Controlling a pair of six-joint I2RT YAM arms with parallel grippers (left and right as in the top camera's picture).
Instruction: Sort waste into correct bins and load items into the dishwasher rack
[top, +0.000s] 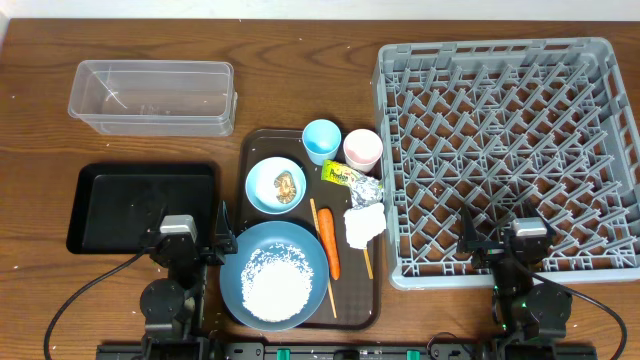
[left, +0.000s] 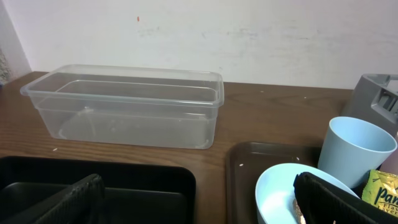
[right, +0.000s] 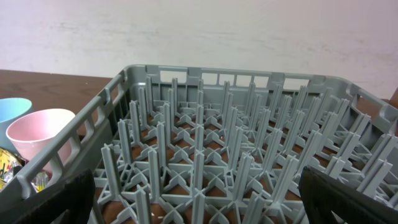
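A dark-blue plate (top: 238, 252) carries white rice (top: 277, 285). A brown lump (top: 287, 187) lies in the light-blue bowl (top: 262, 180). Behind them stand a light-blue cup (top: 321, 140) and a pink cup (top: 362, 150). The foil wrapper (top: 350, 177), napkin (top: 364, 223), carrot (top: 329, 240) and chopsticks (top: 322, 262) lie beside the plate. My left gripper (top: 190, 228) is open between the black tray (top: 140, 205) and the plate. My right gripper (top: 505, 235) is open over the near edge of the grey rack (top: 505, 48). The clear tub (top: 150, 97) holds nothing.
All the tableware and waste sit on a brown serving tray (top: 352, 295) between the black tray and the rack. In the left wrist view the tub (left: 130, 102) is straight ahead, and the light-blue cup (left: 357, 149) is at the right. The rack's pegs (right: 199, 155) fill the right wrist view.
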